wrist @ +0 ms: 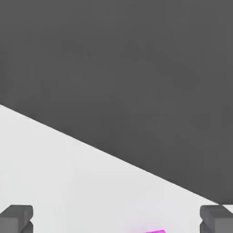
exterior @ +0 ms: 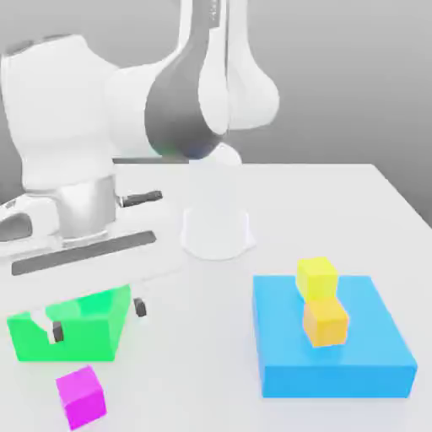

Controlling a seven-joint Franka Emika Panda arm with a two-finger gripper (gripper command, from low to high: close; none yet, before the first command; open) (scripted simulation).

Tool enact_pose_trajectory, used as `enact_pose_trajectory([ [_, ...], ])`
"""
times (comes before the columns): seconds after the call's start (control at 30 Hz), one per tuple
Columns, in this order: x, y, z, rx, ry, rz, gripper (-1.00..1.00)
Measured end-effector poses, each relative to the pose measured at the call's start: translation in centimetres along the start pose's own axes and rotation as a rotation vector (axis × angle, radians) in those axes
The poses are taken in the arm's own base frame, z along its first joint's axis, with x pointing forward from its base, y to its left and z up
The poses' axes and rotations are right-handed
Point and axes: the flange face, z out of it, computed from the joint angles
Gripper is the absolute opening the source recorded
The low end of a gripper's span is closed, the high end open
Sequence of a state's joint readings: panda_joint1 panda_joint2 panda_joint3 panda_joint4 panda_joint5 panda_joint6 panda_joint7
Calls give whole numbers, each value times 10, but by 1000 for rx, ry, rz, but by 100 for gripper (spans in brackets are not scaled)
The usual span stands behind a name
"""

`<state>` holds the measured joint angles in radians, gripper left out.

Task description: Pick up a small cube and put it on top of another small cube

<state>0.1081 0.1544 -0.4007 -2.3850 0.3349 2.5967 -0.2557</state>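
Currently gripper point(exterior: 97, 320) jaws spread wide, empty, near the magenta cube, green block point(exterior: 80, 327) just beside it on the table point(exterior: 337, 202); cyan cube possibly hidden, so descending here risks clipping green.

White desk against a plain grey backdrop

The desk point(exterior: 337, 202) is smooth and matte white under soft, even light; its far edge crosses the upper right of the frame, with featureless grey wall point(exterior: 354, 76) behind.
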Motion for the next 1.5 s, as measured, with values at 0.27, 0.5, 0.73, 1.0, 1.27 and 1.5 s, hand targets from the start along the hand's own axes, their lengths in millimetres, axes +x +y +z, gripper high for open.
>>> enact_pose_trajectory([
  [0.27, -24, 54, 97, -111, -92, -93, 0],
  [0.5, -28, 58, 121, -109, -97, -93, -100],
  [0.73, -24, 53, 69, -106, -98, -91, -100],
  [1.0, -62, 77, 7, -14, -124, -48, -100],
  [1.27, -111, 96, -51, 2, -120, -36, -100],
  [1.5, -163, 111, -95, -68, -100, -17, -100],
])
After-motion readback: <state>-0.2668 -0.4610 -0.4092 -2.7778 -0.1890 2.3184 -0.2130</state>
